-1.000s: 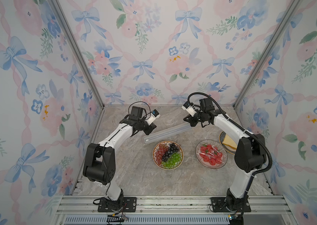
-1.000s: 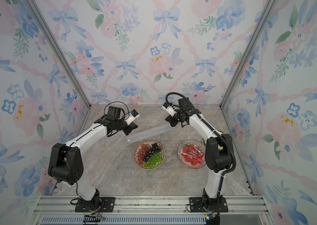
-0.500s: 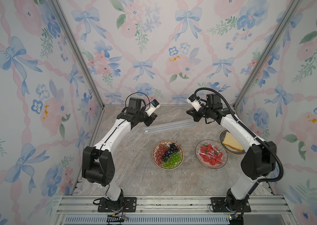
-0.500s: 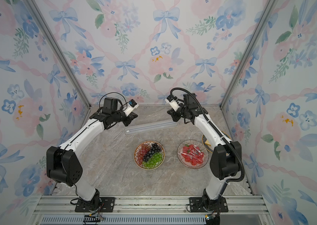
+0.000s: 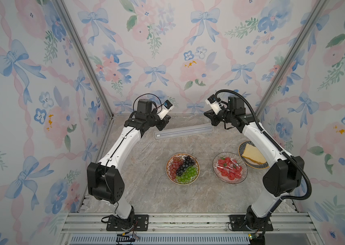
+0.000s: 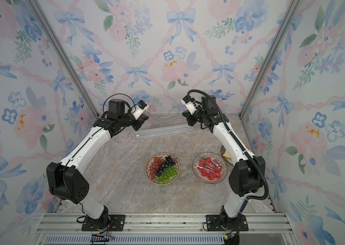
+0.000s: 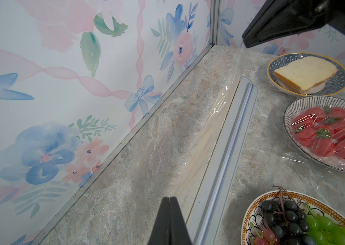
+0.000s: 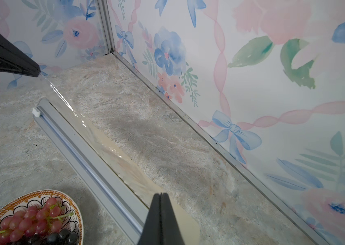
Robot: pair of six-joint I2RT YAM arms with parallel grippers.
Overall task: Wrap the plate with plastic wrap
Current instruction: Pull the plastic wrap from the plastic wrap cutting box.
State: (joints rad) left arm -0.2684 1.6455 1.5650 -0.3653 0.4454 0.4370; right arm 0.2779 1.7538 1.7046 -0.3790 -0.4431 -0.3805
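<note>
The left claw [image 7: 169, 200] and right claw [image 8: 160, 195] are each closed tight on thin clear plastic wrap [image 7: 209, 131], stretched just behind the long cream, grey-topped box [image 5: 183, 132]. In front of the box, the orange-rimmed grape plate [image 5: 167, 168] lies uncovered; cutting and draping are likely still left.

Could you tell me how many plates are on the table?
3: orange-rimmed grape plate centre, striped strawberry plate beside it, blue bread plate partly behind the right arm.

Plastic wrap [image 7: 214, 127]: clear glossy film drawn taut from cream box [image 5: 183, 131]; grape plate [image 5: 197, 169] uncovered.
</note>
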